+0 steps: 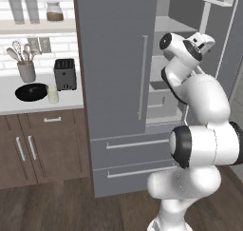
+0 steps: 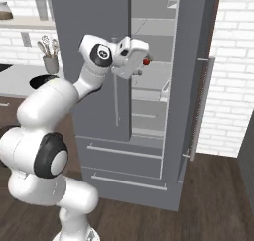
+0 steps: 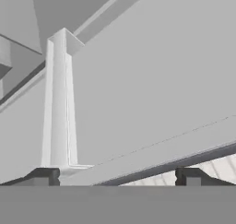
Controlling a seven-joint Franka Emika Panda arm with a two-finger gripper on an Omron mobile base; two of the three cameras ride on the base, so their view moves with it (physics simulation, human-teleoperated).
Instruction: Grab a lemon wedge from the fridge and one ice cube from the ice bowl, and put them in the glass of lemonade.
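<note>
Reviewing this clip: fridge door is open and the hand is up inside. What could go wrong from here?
1. The open gripper points at bare shelf panels in the hand view, with no lemon wedge in sight; it may reach for the wrong shelf.
2. The hand sits close beside the fridge between the shut left door and the open right door; a wide swing out could knock either.
3. The glass of lemonade stands right beside the ice bowl, easy to tip later.
</note>
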